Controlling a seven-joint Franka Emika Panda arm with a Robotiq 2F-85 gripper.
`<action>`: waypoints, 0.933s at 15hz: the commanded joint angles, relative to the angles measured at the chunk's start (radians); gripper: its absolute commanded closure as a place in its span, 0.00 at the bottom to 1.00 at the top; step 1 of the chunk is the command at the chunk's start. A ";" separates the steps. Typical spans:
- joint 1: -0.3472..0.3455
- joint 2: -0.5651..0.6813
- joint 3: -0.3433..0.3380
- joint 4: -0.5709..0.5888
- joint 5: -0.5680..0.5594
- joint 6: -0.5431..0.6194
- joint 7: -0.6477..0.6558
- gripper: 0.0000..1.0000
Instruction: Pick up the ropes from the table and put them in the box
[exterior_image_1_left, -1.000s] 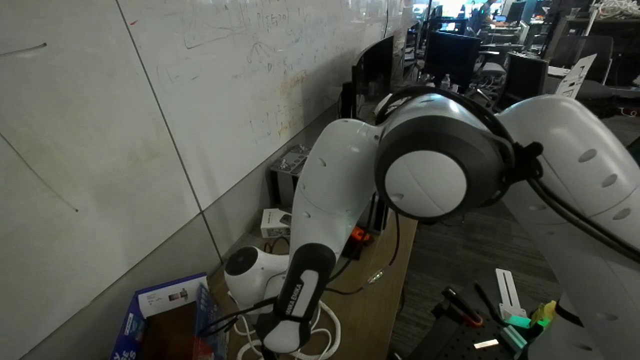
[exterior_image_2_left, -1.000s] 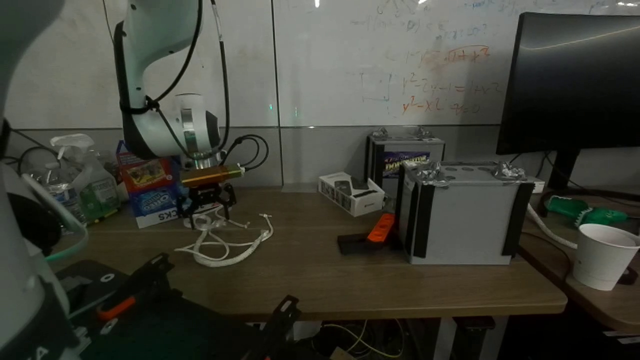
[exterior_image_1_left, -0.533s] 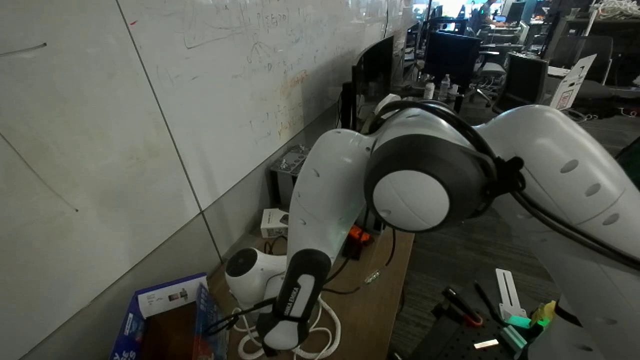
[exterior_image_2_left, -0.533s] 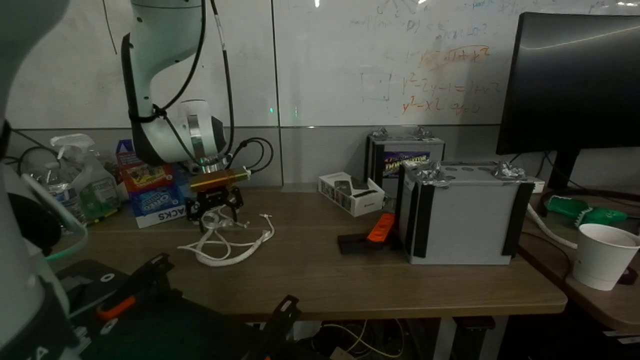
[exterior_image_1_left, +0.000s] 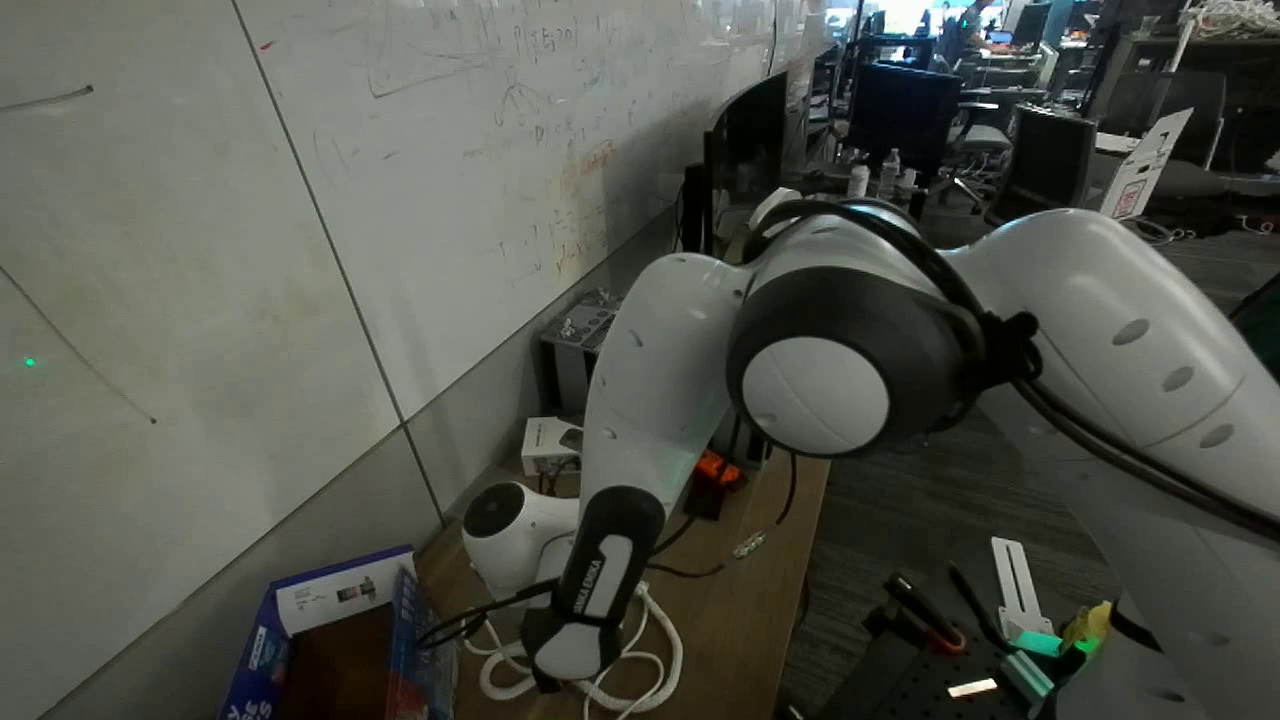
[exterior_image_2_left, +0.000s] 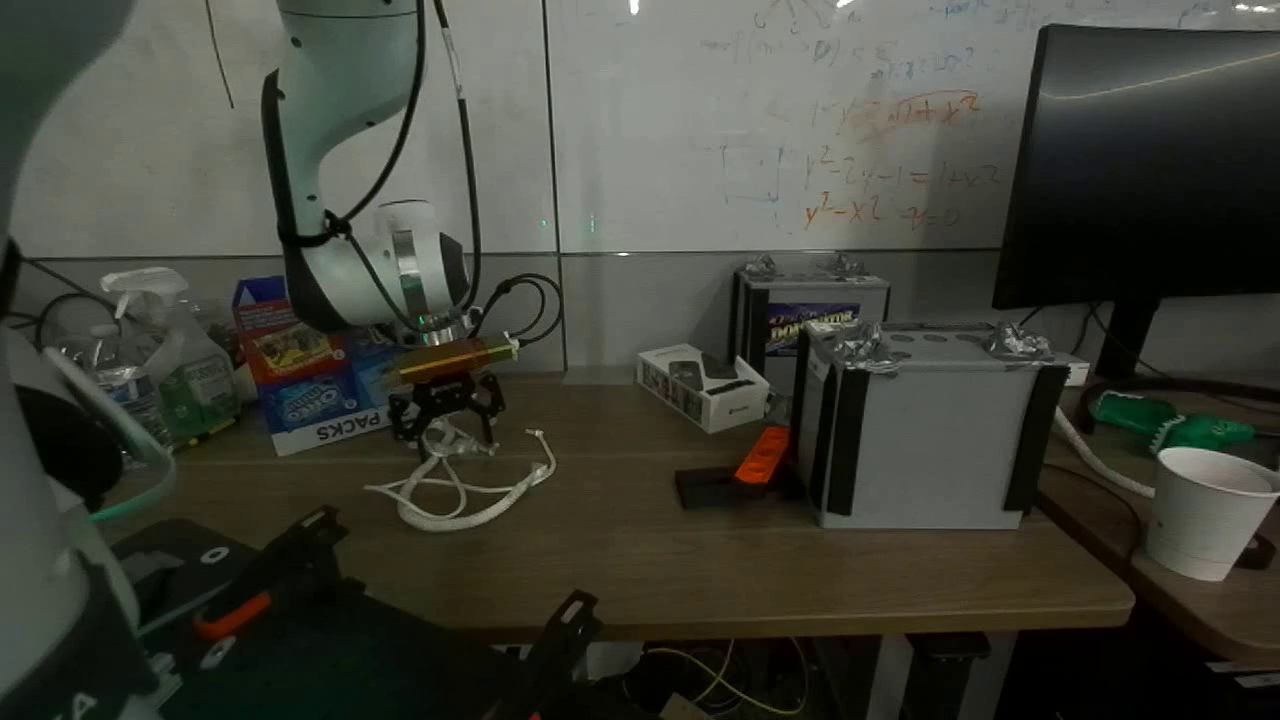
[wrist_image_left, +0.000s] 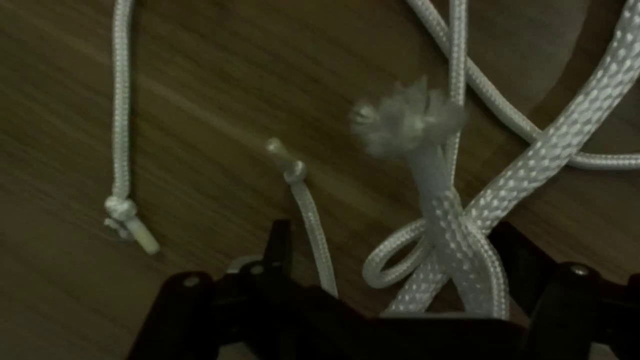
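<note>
with black two-fingered metal gripper spread apart over tangled white braided ropes, could catch too few strands. likely from a knotted end lying outside the jaws.

I'm remotely operating a robot arm in what is looking like a research lab within an open office. In both exterior views a whiteboard is running along the wooden surface. In an exterior view it is bearing handwritten equations right of the upper middle, and a monitor is standing at the upper right. In an exterior view, office chairs are standing in the upper right.
</note>
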 joint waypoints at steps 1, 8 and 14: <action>-0.039 0.007 0.028 0.026 0.003 -0.038 -0.022 0.00; -0.092 0.009 0.065 0.035 0.014 -0.071 -0.048 0.00; -0.126 0.009 0.091 0.036 0.030 -0.067 -0.059 0.58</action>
